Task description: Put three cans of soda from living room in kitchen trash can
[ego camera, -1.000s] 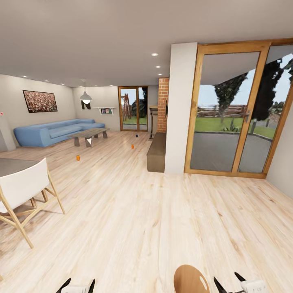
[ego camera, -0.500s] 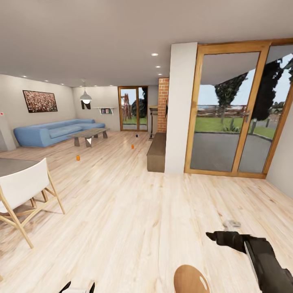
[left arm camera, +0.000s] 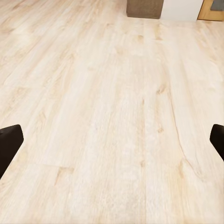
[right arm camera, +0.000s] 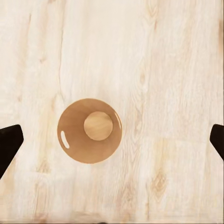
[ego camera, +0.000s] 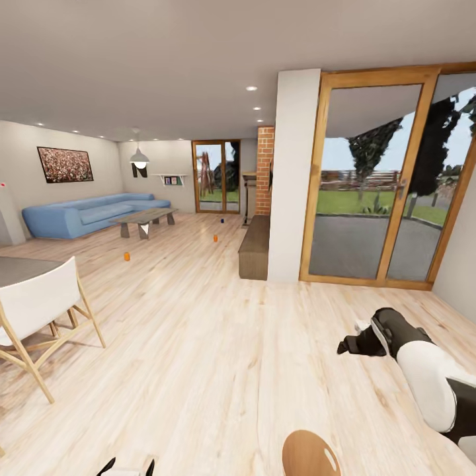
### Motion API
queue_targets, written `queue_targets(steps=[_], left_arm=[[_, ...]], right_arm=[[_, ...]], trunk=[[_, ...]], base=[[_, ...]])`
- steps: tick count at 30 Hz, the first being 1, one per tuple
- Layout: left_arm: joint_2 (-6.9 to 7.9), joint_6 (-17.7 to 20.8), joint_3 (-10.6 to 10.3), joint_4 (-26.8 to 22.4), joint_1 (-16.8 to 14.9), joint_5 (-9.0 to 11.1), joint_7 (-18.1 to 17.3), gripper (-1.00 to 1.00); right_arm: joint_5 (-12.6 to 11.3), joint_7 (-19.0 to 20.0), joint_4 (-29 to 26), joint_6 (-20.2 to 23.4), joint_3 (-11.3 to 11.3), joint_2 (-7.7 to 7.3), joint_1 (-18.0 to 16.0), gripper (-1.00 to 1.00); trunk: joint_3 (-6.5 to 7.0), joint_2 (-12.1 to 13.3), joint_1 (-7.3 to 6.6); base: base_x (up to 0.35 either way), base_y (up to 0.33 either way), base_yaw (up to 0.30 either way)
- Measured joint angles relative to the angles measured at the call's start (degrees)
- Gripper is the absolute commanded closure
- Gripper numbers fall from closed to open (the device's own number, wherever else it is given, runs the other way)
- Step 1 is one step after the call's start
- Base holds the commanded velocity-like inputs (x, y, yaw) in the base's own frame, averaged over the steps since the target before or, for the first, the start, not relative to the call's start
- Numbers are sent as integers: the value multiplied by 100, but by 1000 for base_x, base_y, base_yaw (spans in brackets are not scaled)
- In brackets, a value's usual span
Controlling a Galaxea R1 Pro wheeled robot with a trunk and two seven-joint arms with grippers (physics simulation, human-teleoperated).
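While open-jawed, right gripper (right arm camera: 112,140) above round coppery trash can (right arm camera: 89,130), pale woodgrain floor (left arm camera: 112,107).

Pale wood floor (ego camera: 218,344); blue sofa (ego camera: 86,215); brick column (ego camera: 264,170); wood-framed glass doors (ego camera: 377,178)

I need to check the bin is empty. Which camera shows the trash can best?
The right wrist view: it looks straight down into the trash can, showing its whole rim, coppery inside and bare bottom. The head view catches just part of its rim at the bottom edge.

Left gripper (left arm camera: 112,142) spread wide over bare light wood floor (left arm camera: 107,107), a dark low cabinet (left arm camera: 144,8) far ahead.
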Motion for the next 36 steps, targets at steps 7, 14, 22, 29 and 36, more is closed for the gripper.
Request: queue_targets(steps=[7,14,22,29,36], left_arm=[[0,11,-6,-5,0,2,-2,-100],[0,24,-15,-4,-1,-3,-3,-100],[0,27,-30,1,-1,-6,-3,-100],[0,28,-40,6,0,-6,-5,-100],[0,28,-50,10,0,-8,-9,-100]], right_arm=[[28,-152,276,1,13,-15,-155,-100],[36,-185,360,-101,7,-45,-197,-100],[42,-180,387,-173,0,-65,-204,-100],[49,-173,399,-405,0,-62,-201,-100],[52,-169,408,-537,-6,-69,-192,-100]], trunk=[[-126,-279,153],[-251,-560,307],[-395,-881,483],[-521,-1162,636],[-646,-1442,790]], base=[[0,0,0],[0,0,0],[0,0,0],[0,0,0],[0,0,0]])
